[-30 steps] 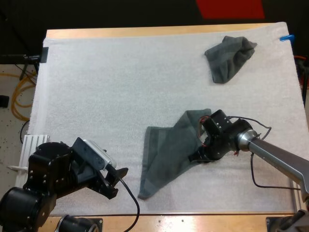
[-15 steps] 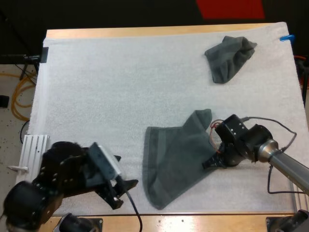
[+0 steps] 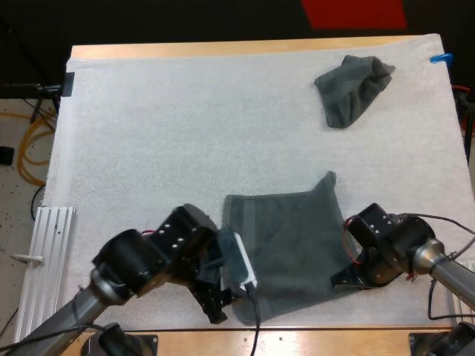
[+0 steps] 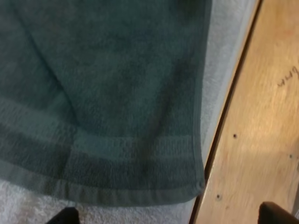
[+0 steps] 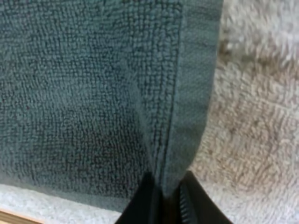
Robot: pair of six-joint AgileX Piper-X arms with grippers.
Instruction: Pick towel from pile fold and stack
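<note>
— Where is the towel lying right now?
— The spread towel (image 3: 286, 248) is lying flat on the white mat (image 3: 171, 133). It is sitting close to the near edge of the table (image 3: 334, 340), somewhat toward the right side. One corner is pointing toward the far edge, and the lowest corner is reaching almost to the mat's near border.
— Is anything gripping it?
— Yes, the right claw (image 3: 343, 279) is pinching it at its right hem. In the right wrist view the two black fingers (image 5: 142, 200) are pressing on the hem from both sides. They are standing narrow with the cloth between them, and bare mat is showing just beside that hem.
— And the left claw?
— The left claw (image 3: 217, 305) is hovering at the towel's left side, near the near edge of the table. Its fingers (image 4: 65, 215) are standing wide apart and gripping nothing. In the left wrist view one tip is showing over the mat and the other over the bare wood, with the towel's near corner between them and a little ahead. That corner is lying right at the mat's border, just beside the wooden strip of the table.
— Is there another towel?
— A crumpled towel (image 3: 352, 89) is sitting in a heap near the far right corner of the table, well apart from the spread one and from both claws
</note>
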